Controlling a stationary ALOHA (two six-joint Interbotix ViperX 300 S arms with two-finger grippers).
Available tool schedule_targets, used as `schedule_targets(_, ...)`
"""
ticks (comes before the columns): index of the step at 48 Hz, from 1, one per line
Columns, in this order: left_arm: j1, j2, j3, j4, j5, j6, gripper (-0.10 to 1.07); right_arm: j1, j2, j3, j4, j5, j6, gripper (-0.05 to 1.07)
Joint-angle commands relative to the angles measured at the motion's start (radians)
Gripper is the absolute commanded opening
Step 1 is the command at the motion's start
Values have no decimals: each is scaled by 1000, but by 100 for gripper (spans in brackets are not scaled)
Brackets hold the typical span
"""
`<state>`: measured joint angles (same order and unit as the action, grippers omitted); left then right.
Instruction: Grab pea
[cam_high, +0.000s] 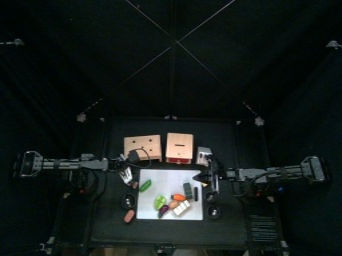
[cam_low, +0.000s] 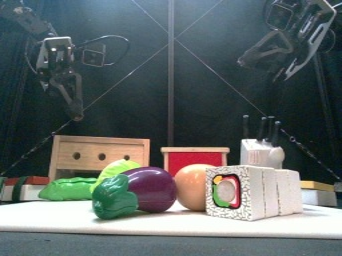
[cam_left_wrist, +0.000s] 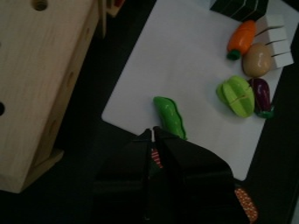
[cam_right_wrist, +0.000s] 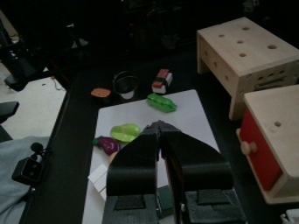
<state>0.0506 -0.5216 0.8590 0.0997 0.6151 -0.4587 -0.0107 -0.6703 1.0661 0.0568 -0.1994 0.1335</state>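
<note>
The pea (cam_left_wrist: 170, 116) is a small bright green pod lying near the edge of the white board (cam_left_wrist: 187, 52), on the side of the wooden boxes. It also shows in the top view as the pea (cam_high: 144, 186) and in the right wrist view as the pea (cam_right_wrist: 163, 102). My left gripper (cam_left_wrist: 153, 136) hovers just short of it, open and holding nothing; from above, the left gripper (cam_high: 128, 177) is at the board's left edge. My right gripper (cam_right_wrist: 163, 130) hangs over the board's right side, jaws shut and empty. Both arms are well above the table in the front view.
Other toy foods lie on the board: a lime-green piece (cam_left_wrist: 237, 94), an eggplant (cam_left_wrist: 263, 94), a carrot (cam_left_wrist: 242, 35), an onion-like piece (cam_left_wrist: 258, 59) and a sushi roll (cam_low: 254, 192). Two wooden boxes (cam_high: 142, 148) (cam_high: 183, 148) stand behind the board.
</note>
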Motion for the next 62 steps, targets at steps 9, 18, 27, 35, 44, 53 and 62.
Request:
schedule_targets(9, -166, 110, -21, 232, 5, -314, 60, -3, -3, -15, 8, 6, 0, 3)
schedule_targets(18, -215, 209, -32, 336, 3, -453, 76, -3, -3, -15, 8, 12, 0, 3)
schedule_targets(27, -236, 304, -43, 345, -20, -511, 86, -3, -2, -9, 8, 14, 0, 3)
schedule_targets(35, -245, 385, -89, 337, -21, -515, 87, -3, 17, -12, 8, 14, 2, 3)
schedule_targets(44, -255, 457, -133, 319, -17, -515, 87, -3, 41, -15, 8, 14, 0, 3)
schedule_targets(53, -252, 497, -141, 293, -5, -518, 87, 3, 55, -17, 8, 14, 2, 3)
schedule_targets(62, -247, 523, -143, 291, -12, -522, 87, 3, 57, -17, 8, 15, 0, 3)
